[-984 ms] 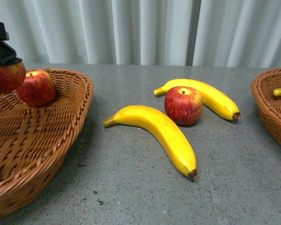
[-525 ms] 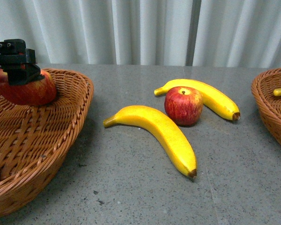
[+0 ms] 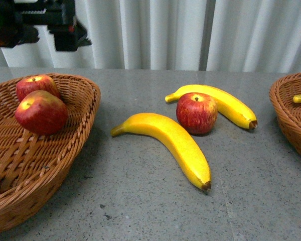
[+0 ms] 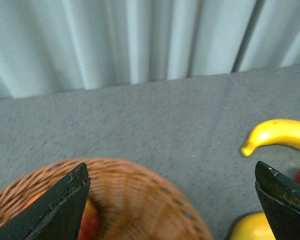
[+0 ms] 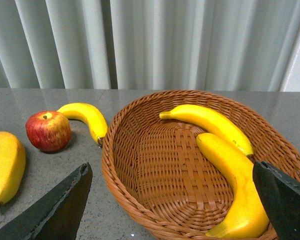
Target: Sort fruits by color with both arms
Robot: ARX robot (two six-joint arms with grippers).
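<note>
The left gripper [image 4: 172,202] hangs over the left basket [image 3: 88,108], jaws wide apart and empty. The right gripper [image 5: 170,205], equally wide and empty, faces the right basket [image 5: 115,165], which holds two bananas [image 5: 207,122]. Two apples [image 3: 40,111] sit close together in the left basket. On the table [image 3: 140,211], one apple [image 3: 196,112] has the far banana [image 3: 220,103] just beside it at 2 o'clock and the near banana [image 3: 170,143] at 7 o'clock. The table is bare toward 4 o'clock.

2 apples [image 3: 40,111] in L basket [image 3: 85,108]; 3rd apple [image 3: 196,112] btwn 2 bananas [image 3: 170,140].

Left basket [image 3: 88,113] and right basket [image 3: 283,113] sit on grey table [image 3: 140,206] (white curtain [image 3: 165,30] behind).
</note>
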